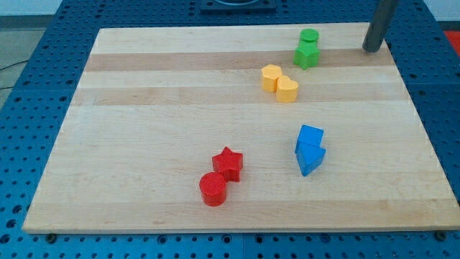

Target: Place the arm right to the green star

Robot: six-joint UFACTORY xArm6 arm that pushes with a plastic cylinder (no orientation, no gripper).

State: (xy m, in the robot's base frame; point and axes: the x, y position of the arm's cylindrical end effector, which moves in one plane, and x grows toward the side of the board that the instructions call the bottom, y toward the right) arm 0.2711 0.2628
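The green star (306, 55) lies near the view's top right on the wooden board (144, 129), touching a green cylinder (309, 37) just above it. My tip (371, 50) is at the end of the dark rod, to the view's right of the green star and a little higher, with a clear gap between them. It touches no block.
A yellow hexagon (271, 77) and a yellow heart (287, 90) sit together below-left of the green pair. Two blue blocks (310, 149) lie at centre right. A red star (228, 163) and a red cylinder (213, 189) lie at the bottom centre.
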